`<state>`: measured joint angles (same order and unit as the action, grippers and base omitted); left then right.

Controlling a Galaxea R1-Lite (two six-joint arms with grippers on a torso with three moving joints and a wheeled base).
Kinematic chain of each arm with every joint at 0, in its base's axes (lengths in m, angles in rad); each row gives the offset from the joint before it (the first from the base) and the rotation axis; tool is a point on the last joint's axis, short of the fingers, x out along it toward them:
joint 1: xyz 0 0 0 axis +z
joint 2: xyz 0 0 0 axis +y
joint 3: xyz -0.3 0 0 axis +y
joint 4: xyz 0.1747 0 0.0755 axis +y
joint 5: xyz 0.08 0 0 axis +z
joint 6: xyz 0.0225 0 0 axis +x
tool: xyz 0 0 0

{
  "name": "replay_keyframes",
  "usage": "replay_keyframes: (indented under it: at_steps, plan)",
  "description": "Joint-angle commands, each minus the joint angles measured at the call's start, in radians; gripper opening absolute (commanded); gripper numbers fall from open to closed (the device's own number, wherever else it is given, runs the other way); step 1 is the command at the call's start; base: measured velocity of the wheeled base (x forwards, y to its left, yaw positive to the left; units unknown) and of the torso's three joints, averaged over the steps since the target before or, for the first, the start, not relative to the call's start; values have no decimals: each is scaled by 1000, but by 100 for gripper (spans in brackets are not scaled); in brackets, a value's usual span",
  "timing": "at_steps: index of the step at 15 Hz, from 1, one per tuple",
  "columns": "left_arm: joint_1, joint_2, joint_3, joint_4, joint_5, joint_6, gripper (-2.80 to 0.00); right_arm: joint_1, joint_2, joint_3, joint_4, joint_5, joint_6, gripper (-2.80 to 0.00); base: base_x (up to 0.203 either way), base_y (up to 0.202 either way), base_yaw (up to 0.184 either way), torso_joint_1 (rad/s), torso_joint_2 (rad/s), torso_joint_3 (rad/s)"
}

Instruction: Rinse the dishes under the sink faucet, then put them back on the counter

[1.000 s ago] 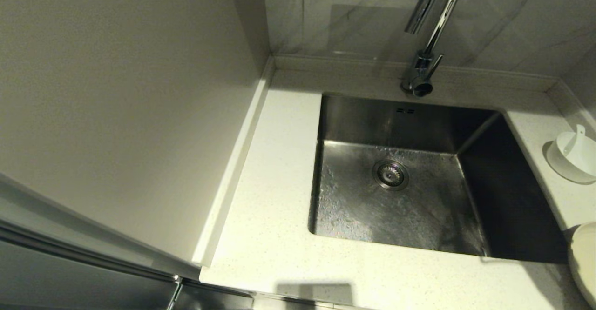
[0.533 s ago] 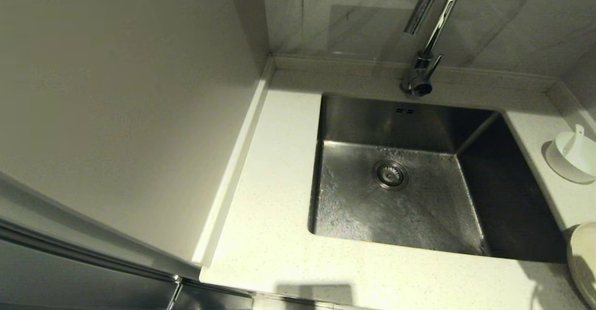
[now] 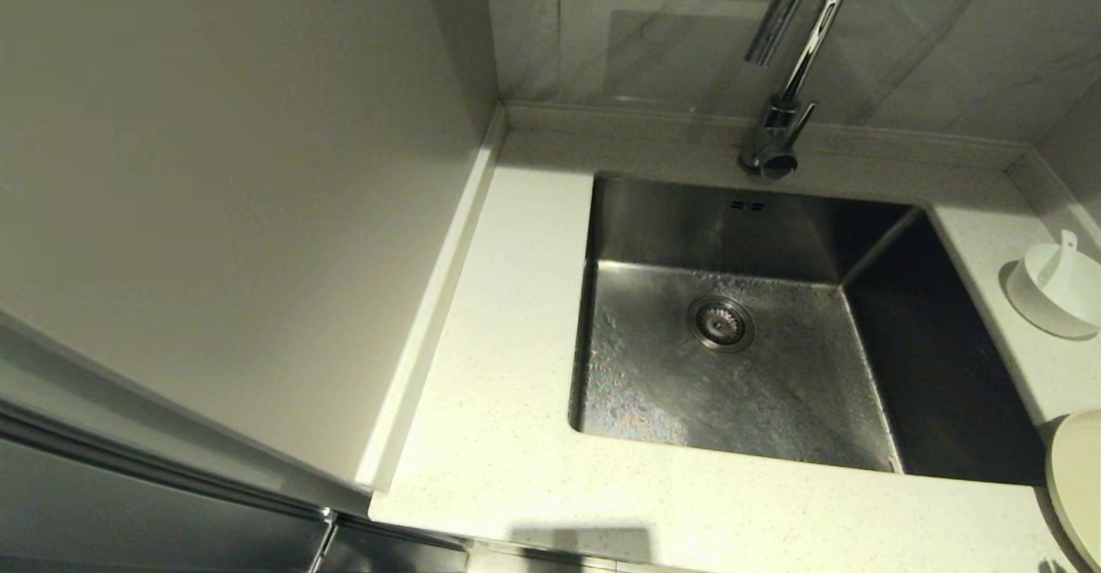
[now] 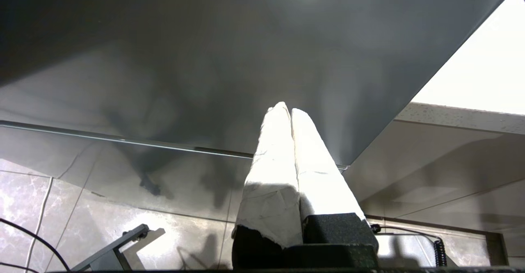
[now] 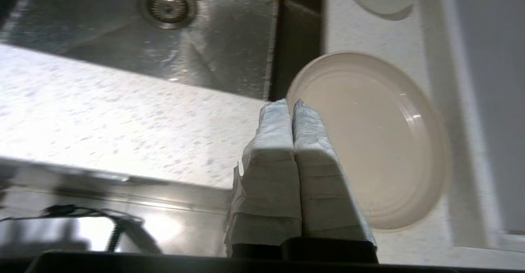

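Observation:
The cream plate (image 3: 1079,487) lies on the counter (image 3: 490,384) right of the sink (image 3: 654,392), cut off by the head view's edge. Behind it stands the white bowl (image 3: 1045,302) with the soup spoon (image 3: 1065,255) in it. In the right wrist view my right gripper (image 5: 292,103) is shut and empty, its tips over the near left rim of the plate (image 5: 381,142); whether they touch it I cannot tell. My left gripper (image 4: 286,109) is shut and empty, parked in front of a grey panel. No water shows at the faucet (image 3: 787,83).
The sink basin holds only its drain strainer (image 3: 721,323), and its floor looks wet. A tall wall (image 3: 241,194) closes the left side and a raised rim runs along the back. The counter's front strip is narrow.
The shadow beside the plate at the lower right has drawn off toward the corner. The plate, bowl, spoon and faucet have not moved.

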<state>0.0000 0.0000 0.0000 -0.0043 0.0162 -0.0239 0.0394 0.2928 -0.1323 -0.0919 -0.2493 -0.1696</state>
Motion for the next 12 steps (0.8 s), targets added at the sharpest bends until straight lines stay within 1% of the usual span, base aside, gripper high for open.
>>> replay_keyframes:
  at_steps: [1,3,6,8,10,12]
  plan:
    - [0,-3,0,0,1,-1,-280,-60,-52,61,7,138,22,-280,0,0,0,0,0,0]
    - [0,-3,0,0,1,-1,-280,-54,-108,90,41,156,41,-280,0,0,0,0,0,0]
    - [0,-3,0,0,1,-1,-280,-44,-276,100,100,228,58,-280,0,0,0,0,0,0]
    - [0,-3,0,0,1,-1,-280,-42,-293,117,127,262,85,-280,0,0,0,0,0,0]
    - [0,-3,0,0,1,-1,-280,-42,-293,119,129,258,143,-280,0,0,0,0,0,0]
    - [0,-3,0,0,1,-1,-280,-41,-293,119,129,246,165,-280,0,0,0,0,0,0]
